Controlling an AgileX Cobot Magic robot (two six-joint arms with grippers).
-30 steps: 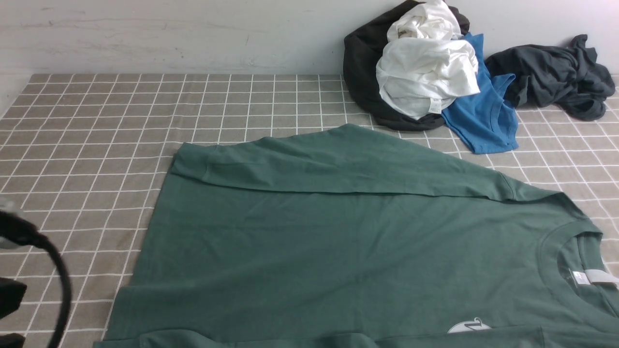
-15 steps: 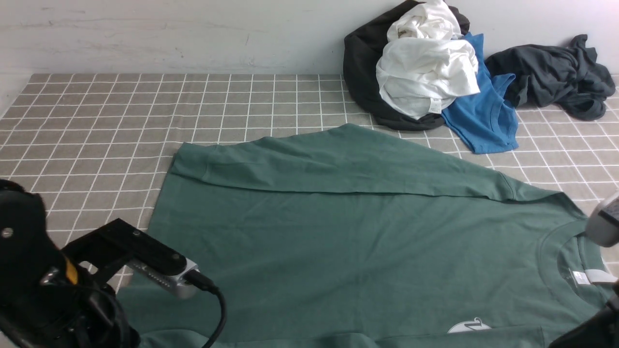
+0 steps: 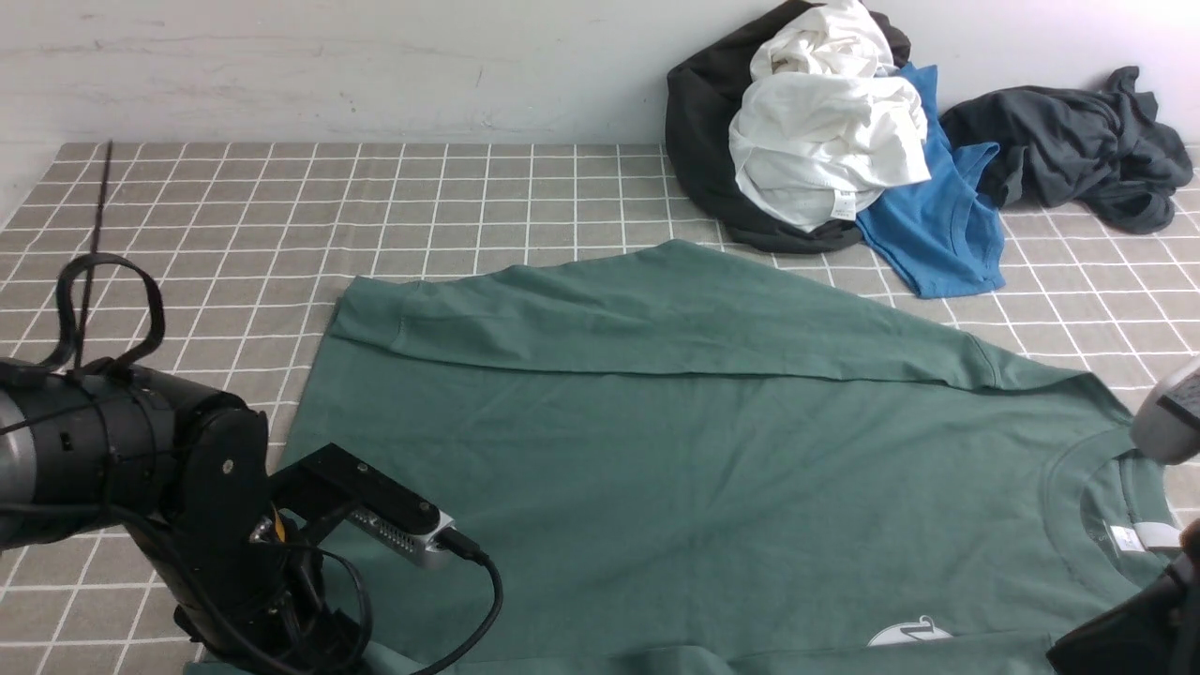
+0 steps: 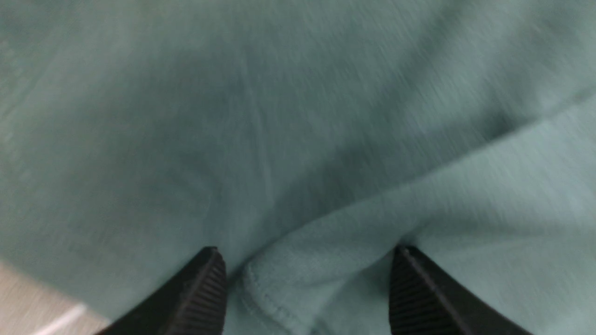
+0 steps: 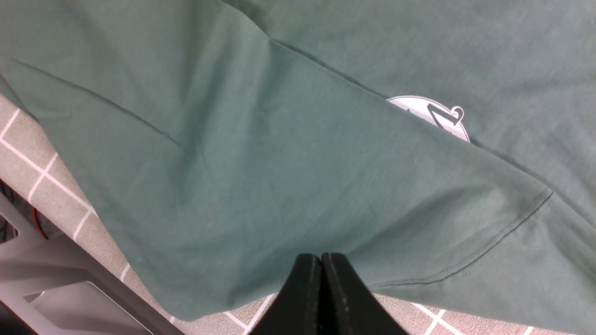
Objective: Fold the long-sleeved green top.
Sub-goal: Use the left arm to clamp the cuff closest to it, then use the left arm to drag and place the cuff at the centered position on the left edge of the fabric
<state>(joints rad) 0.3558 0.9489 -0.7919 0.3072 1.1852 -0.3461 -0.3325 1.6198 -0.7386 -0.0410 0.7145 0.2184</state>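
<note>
The green long-sleeved top lies spread flat on the checked cloth, its round collar and white label to the right. The far sleeve is folded across the body. The near sleeve lies folded over part of the white chest print. My left arm hangs over the top's near left corner. The left gripper is open, with a stitched green edge between its fingers. My right gripper is shut at the near edge of the top, with no cloth visibly pinched.
At the back right, against the wall, lies a heap of clothes: a white garment on a black one, a bright blue tee and a dark grey garment. The table's near edge and a grey frame show below the right gripper.
My left arm has swung in from the left to the top's near left corner, and its jaws have opened. My right arm has come into view at the lower right.
</note>
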